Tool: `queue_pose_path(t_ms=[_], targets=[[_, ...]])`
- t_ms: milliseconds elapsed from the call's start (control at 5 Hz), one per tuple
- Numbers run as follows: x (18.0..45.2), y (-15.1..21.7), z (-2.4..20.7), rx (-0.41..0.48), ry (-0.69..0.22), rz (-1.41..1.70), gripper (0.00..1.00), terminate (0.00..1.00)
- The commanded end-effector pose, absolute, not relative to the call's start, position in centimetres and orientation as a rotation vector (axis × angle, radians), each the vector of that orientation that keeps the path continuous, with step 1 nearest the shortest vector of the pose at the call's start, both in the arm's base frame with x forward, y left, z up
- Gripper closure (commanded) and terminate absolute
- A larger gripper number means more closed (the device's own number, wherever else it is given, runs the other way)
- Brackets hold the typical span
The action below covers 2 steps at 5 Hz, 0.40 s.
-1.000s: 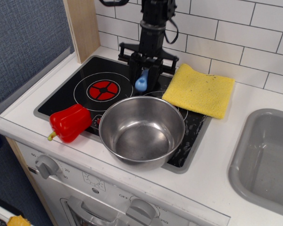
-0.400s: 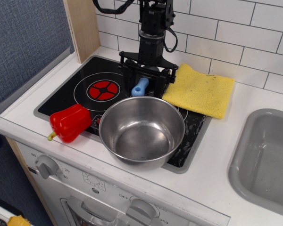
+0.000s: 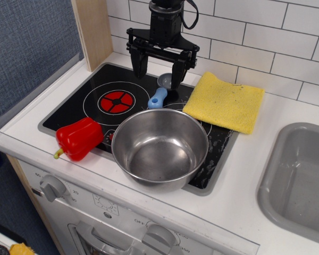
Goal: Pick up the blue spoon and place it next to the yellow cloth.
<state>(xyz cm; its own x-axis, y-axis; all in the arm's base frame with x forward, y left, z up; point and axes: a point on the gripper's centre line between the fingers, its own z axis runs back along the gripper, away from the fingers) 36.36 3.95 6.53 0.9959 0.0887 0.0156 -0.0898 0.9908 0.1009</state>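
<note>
Your pincer (image 3: 158,68) hangs above the back of the black stove top (image 3: 80,106). Its two fingers (image 3: 137,61) are spread wide apart and they hold nothing. The blue spoon (image 3: 160,93) lies flat on the stove just under the pincer, a little toward the front. Its grey round end sits right below the gap between the fingers, and its blue handle points out toward the steel bowl (image 3: 160,149). The spoon touches neither finger. The yellow cloth (image 3: 226,101) lies just off to the side of the pincer, close beside the spoon. A red pepper (image 3: 78,138) sits well away, near the front edge.
</note>
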Motion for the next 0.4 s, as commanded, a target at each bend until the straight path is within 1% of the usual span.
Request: queue_pose_path(t_ms=[0, 200], targets=[[35.68, 3.74, 9.29, 0.094, -0.074, 0.013, 0.0, 0.0], [35.68, 3.74, 9.29, 0.094, -0.074, 0.013, 0.0, 1.0]])
